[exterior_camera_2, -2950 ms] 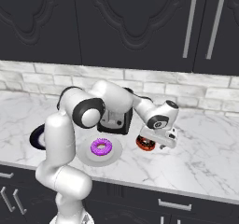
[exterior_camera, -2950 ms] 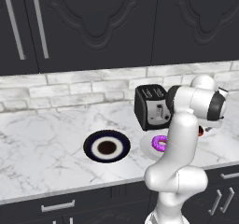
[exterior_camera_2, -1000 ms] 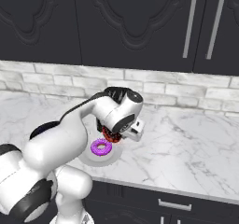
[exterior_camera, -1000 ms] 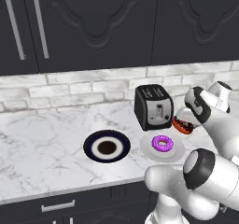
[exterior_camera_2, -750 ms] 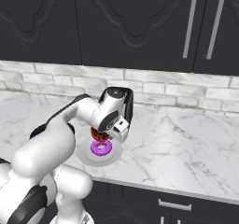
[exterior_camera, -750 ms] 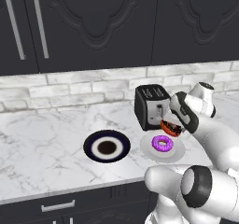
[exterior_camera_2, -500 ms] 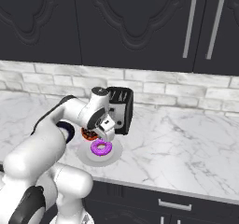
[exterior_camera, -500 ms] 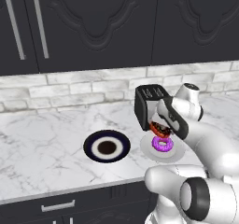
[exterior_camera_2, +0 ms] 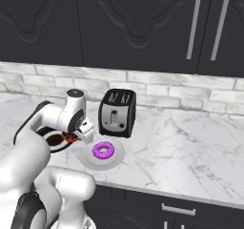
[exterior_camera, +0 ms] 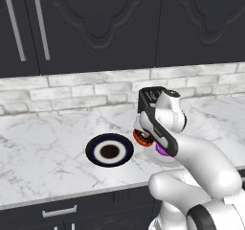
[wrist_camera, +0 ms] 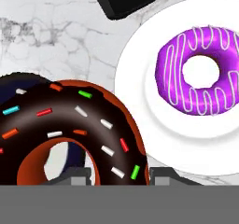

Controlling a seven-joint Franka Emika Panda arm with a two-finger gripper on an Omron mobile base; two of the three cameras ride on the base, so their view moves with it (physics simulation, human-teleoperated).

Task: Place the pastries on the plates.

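The claw (exterior_camera: 143, 137) pinches the chocolate donut (wrist_camera: 70, 129), a fat red-orange ring with a glossy dark top scattered with short sprinkles (white, red, orange, green and blue). In the hand view the ring stands very near the lens, and the two dark fingertips (wrist_camera: 78, 175) rise at its lower edge, one on each side of the dough. From the left base view the donut (exterior_camera: 142, 138) hangs above the counter, between the two plates and not touching either one. In the right base view it (exterior_camera_2: 72, 138) is a small dark and red spot under the white hand.

Just beside it lies the white plate (wrist_camera: 135, 106), round, smooth and plain, with a shallow raised step in its middle. On that step rests the purple donut (wrist_camera: 202, 77), a shiny ring with thin white icing lines looping across it; in the right base view it (exterior_camera_2: 103, 150) sits flat in the middle of the plate (exterior_camera_2: 86, 159).

On the other side is the navy plate (exterior_camera: 95, 153), a flat dark disc with a white inner ring and a brown centre; its dark rim (wrist_camera: 9, 90) and part of the white ring show behind the held donut in the hand view.

Behind the white plate stands the toaster (exterior_camera_2: 117, 112), a boxy black thing with rounded corners and a grey metal face. All of it rests on the counter (exterior_camera_2: 190, 151), white marble with grey veins, backed by pale bricks (exterior_camera: 67, 95) and dark cabinets (exterior_camera: 105, 23) with carved panels and slim metal handles.
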